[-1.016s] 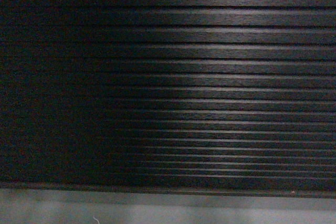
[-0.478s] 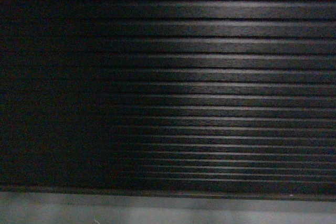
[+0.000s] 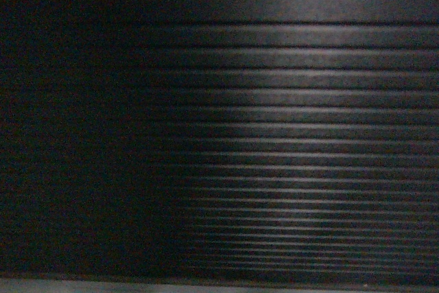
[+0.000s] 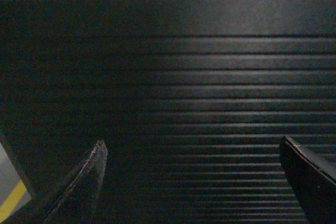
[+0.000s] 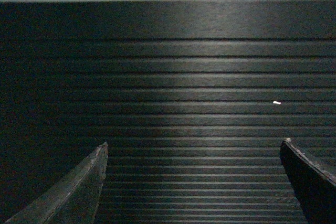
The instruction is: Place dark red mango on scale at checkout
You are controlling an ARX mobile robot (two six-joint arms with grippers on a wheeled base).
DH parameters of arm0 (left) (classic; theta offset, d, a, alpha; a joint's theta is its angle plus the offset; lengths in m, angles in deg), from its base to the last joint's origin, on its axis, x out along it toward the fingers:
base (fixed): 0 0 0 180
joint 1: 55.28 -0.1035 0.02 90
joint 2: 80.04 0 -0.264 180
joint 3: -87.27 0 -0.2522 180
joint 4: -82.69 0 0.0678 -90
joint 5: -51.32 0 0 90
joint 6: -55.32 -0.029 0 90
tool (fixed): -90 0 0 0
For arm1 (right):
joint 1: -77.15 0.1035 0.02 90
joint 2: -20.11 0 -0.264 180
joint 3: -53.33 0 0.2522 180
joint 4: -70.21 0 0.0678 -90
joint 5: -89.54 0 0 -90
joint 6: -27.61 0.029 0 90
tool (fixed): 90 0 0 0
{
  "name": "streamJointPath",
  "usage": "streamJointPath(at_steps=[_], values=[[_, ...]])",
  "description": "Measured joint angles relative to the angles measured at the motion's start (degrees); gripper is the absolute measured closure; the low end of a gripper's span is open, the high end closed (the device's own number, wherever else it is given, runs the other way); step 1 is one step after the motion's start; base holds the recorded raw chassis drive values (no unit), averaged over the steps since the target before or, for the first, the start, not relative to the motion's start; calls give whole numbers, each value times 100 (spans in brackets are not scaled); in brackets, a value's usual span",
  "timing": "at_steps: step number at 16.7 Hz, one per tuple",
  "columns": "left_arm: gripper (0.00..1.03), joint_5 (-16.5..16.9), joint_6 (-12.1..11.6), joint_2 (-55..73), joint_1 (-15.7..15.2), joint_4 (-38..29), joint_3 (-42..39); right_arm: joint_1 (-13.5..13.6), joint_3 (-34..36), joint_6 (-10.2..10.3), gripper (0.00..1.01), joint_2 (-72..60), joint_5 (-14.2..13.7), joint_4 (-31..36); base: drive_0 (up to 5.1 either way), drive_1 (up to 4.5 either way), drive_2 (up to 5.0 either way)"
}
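The checkout fills the head view as a black front of horizontal ribbed slats, seen close up. Both wrist views face the same slats, with a pale strip along the top edge. My left gripper is open, its two dark fingers wide apart with nothing between them. My right gripper is open too and holds nothing. The dark red mango and the scale are out of view. Neither gripper shows in the head view.
A thin grey band of floor runs under the counter front. At the lower left of the left wrist view lies grey floor with a yellow line. A small white speck sits on one slat.
The head view has shifted upward along the counter front: the slats have slid down the frame, the floor strip has shrunk, and a pale edge now shows at the very top.
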Motion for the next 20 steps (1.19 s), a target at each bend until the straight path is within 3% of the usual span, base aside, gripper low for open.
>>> streamJointPath(at_steps=[20], values=[[5,-2,2,0,0,0,0,0,0,4,3,0,2,2,0,0,0]])
